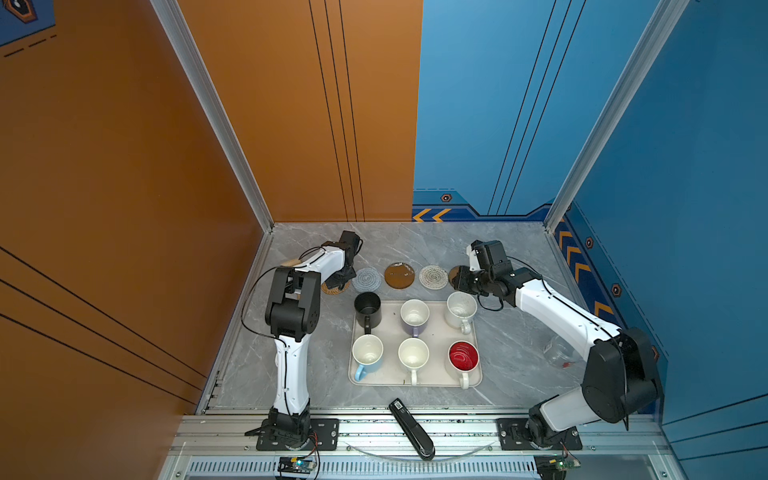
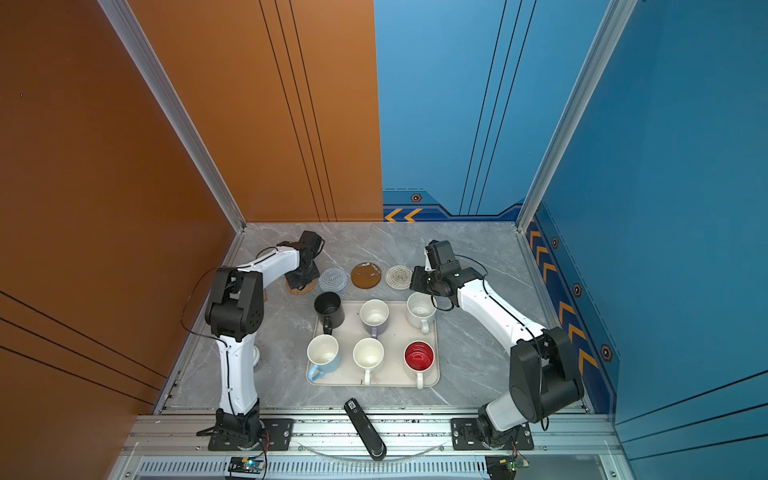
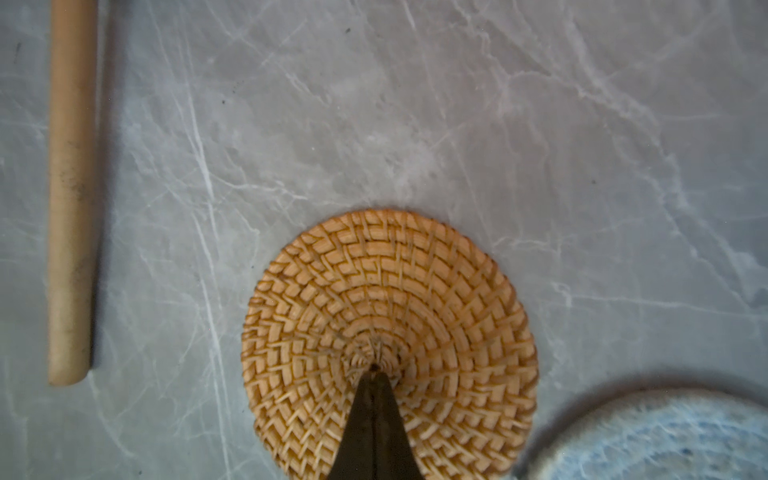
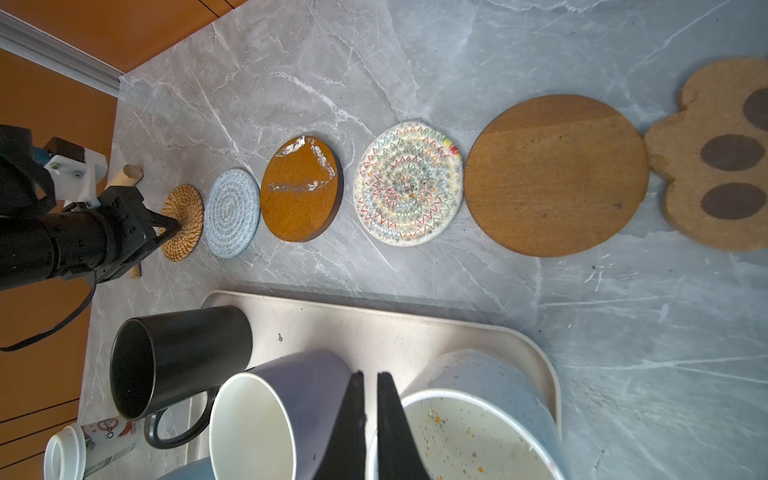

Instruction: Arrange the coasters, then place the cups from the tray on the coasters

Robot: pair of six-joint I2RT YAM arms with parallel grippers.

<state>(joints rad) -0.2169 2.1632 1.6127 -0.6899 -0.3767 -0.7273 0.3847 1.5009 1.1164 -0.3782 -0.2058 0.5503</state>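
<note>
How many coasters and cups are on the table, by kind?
Rattan coaster: 1
Brown disc coasters: 2
Crocheted coasters: 2
Paw coaster: 1
Cups, all on the tray: 6
Total: 12

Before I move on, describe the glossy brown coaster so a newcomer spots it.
On the marble table, look just behind the cream tray. The brown disc lies between the grey-blue round and the white zigzag-stitched round. Only it has white scuffs.
</note>
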